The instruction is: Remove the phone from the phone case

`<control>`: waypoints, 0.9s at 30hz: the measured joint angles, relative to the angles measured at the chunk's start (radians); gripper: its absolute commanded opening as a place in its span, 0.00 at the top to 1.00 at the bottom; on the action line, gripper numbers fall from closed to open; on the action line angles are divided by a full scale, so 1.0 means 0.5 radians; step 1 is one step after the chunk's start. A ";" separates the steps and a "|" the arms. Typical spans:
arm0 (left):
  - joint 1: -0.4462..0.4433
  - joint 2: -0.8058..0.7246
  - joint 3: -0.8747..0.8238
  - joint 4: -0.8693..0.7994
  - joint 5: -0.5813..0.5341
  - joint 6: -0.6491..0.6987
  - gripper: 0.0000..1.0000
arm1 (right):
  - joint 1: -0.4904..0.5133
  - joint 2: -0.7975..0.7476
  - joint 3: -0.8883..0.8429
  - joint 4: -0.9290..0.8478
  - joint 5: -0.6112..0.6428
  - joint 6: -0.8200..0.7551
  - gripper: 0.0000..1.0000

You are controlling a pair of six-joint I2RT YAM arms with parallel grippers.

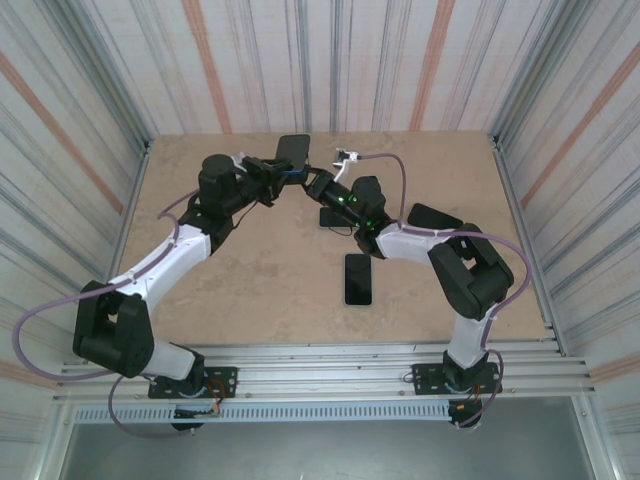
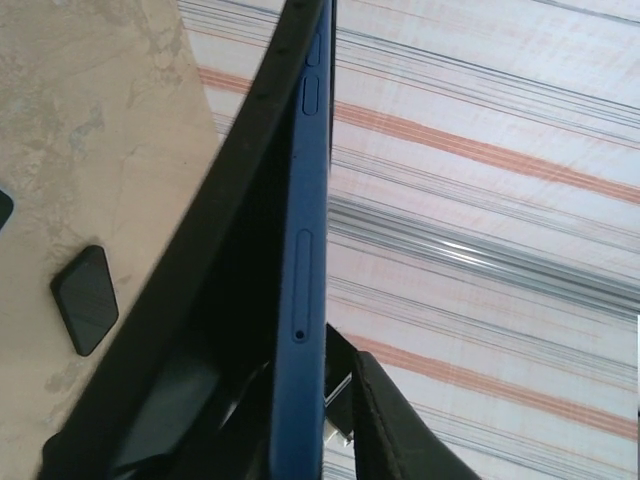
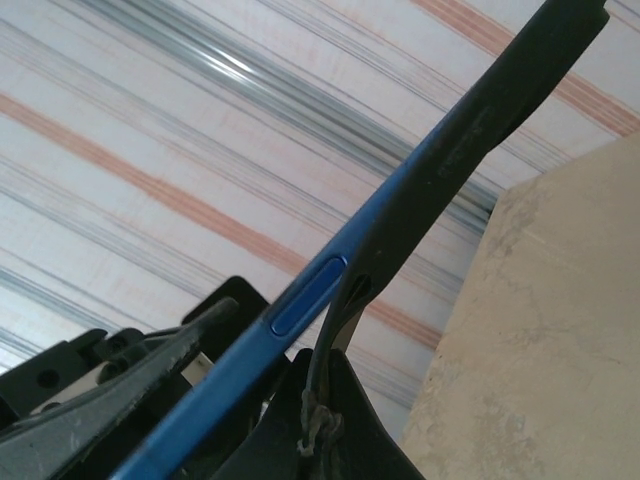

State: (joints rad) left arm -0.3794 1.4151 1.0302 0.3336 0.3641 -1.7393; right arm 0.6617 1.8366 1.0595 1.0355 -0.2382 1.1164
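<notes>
A blue phone (image 1: 293, 150) in a black phone case is held up above the far middle of the table, between both arms. In the left wrist view the phone's blue edge (image 2: 305, 250) runs upright, with the black case (image 2: 225, 260) on its left side. My left gripper (image 2: 310, 420) is closing on the phone, its right finger (image 2: 395, 435) close to the blue edge. In the right wrist view the case (image 3: 470, 140) has its lip (image 3: 340, 320) peeled away from the blue phone (image 3: 300, 305). My right gripper (image 3: 325, 405) is shut on that lip.
A dark phone (image 1: 358, 279) lies flat on the table near the middle. Two more dark flat items lie by the right arm (image 1: 434, 216) (image 1: 330, 216). Striped walls (image 1: 560, 120) close in the table on three sides.
</notes>
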 measured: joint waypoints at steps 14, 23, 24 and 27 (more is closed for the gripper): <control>0.009 -0.002 0.101 -0.184 -0.035 0.110 1.00 | 0.059 -0.065 0.058 -0.395 0.217 -0.005 0.97; 0.007 -0.009 0.143 -0.343 -0.034 0.175 1.00 | 0.090 -0.116 0.139 -0.866 0.336 -0.005 0.98; 0.006 -0.010 0.144 -0.352 -0.032 0.179 1.00 | 0.090 -0.124 0.138 -0.883 0.336 -0.004 0.97; -0.001 -0.010 0.146 -0.362 -0.021 0.185 1.00 | 0.091 -0.159 0.126 -0.925 0.344 -0.003 0.97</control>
State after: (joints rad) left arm -0.3798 1.4101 1.1034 0.1524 0.3538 -1.6470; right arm 0.7071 1.7573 1.1225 0.5728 -0.0662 1.1149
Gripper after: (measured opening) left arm 0.118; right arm 0.068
